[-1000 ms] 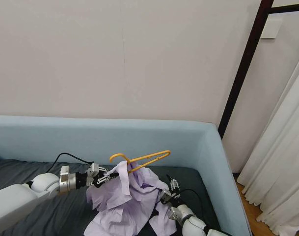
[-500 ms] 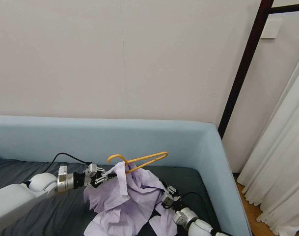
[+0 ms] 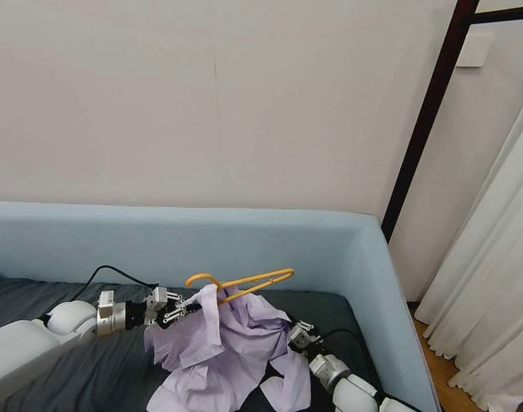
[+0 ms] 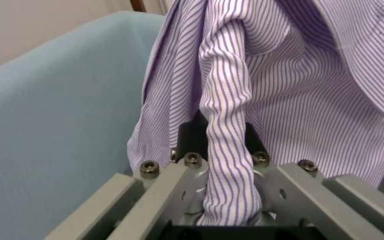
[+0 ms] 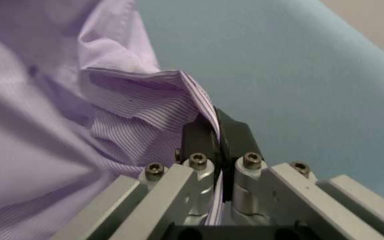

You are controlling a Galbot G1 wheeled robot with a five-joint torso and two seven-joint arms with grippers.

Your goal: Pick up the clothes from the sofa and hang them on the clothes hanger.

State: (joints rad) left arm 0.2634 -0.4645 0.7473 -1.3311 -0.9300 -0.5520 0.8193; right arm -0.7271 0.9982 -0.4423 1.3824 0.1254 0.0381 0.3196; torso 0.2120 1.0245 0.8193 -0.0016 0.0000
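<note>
Purple striped shirt [image 3: 231,339] lies heaped on the dark seat of the sofa [image 3: 364,257], near its right-hand corner, with its top bunched up over a yellow hanger [image 3: 252,278] that pokes out tilted above the pile. My left hand [image 3: 177,309] extends from the left and pinches a long fold of the shirt just under the hanger's hook end, the cloth running down between its fingers. My right hand [image 3: 297,330] sits low at the heap's right edge, fingers pressed together on a thin hem of the same shirt
</note>
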